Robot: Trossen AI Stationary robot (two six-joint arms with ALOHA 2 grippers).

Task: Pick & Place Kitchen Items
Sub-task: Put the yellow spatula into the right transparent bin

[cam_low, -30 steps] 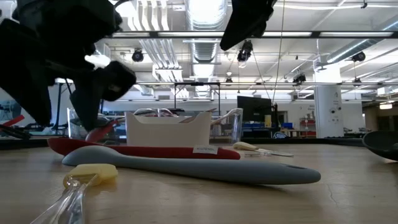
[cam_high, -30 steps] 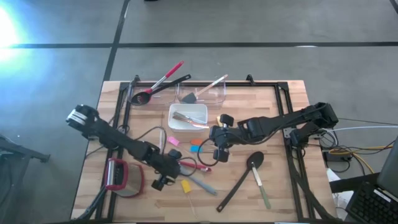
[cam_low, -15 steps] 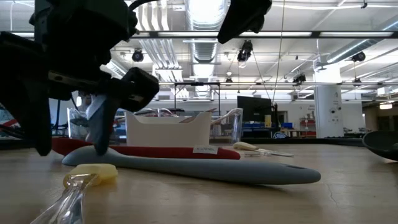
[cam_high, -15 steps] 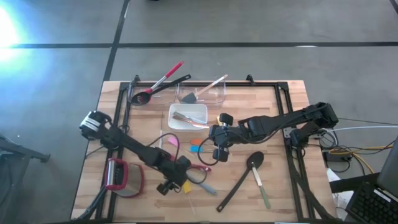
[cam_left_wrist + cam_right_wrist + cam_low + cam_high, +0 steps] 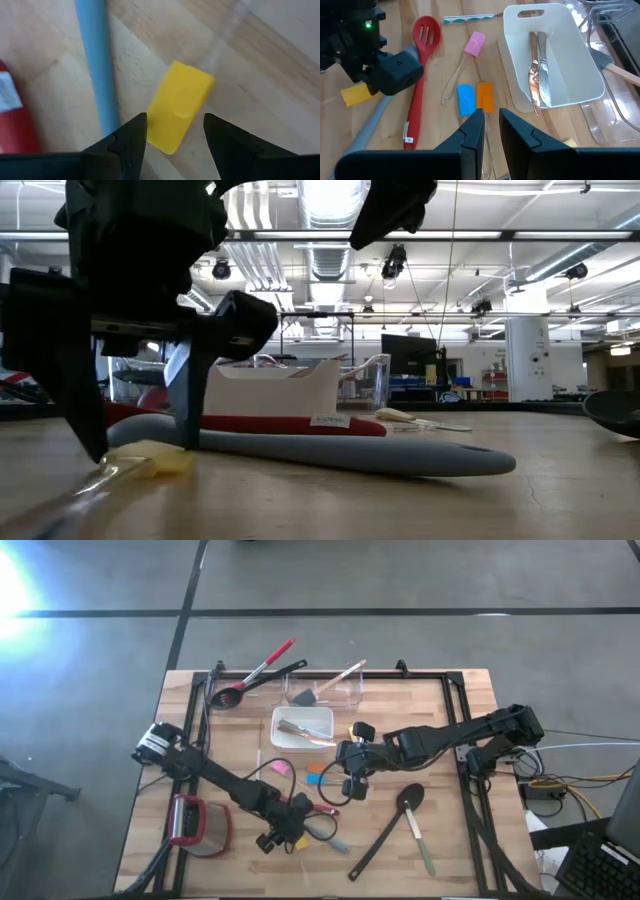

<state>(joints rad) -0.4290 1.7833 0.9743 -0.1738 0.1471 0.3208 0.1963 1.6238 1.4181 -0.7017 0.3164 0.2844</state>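
Left pincer (image 5: pixel 172 131) hung spread over the yellow spatula head (image 5: pixel 179 106), fingers either side, its clear handle (image 5: pixel 223 36) running away across the table (image 5: pixel 270 95).

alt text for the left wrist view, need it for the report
The left gripper hangs open just above a wooden table, its two dark fingers straddling the yellow head of a small clear-handled spatula. A grey-blue spatula handle lies beside the yellow head, and a red utensil shows at the edge.
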